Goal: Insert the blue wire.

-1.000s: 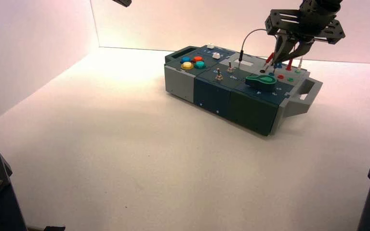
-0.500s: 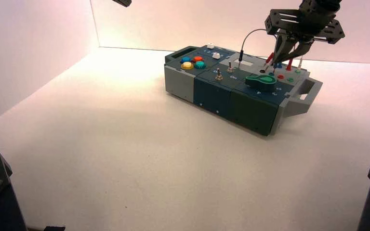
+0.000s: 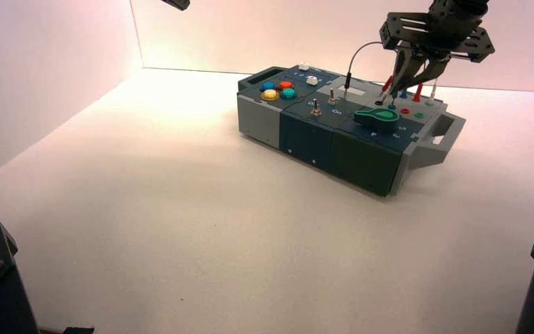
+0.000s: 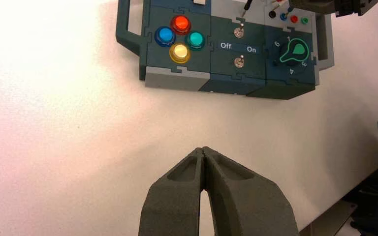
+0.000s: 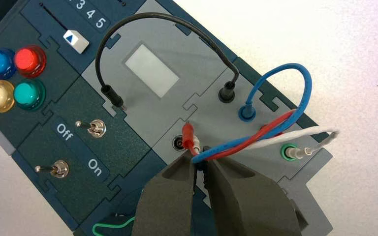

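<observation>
Black and closed on nothing, the left end effector [image 4: 203, 149] idles above the table [image 4: 93, 123]. Toward the right, over the grey wire panel [image 5: 209, 115], the right end effector [image 5: 200, 160] has just edged slightly left, gripping one end of the blue wire [image 5: 306, 83]. Its other end stands in the far blue socket [image 5: 247, 113]. That shift looks like alignment over the near blue socket [image 4: 284, 16]; seating remains unclear.
</observation>
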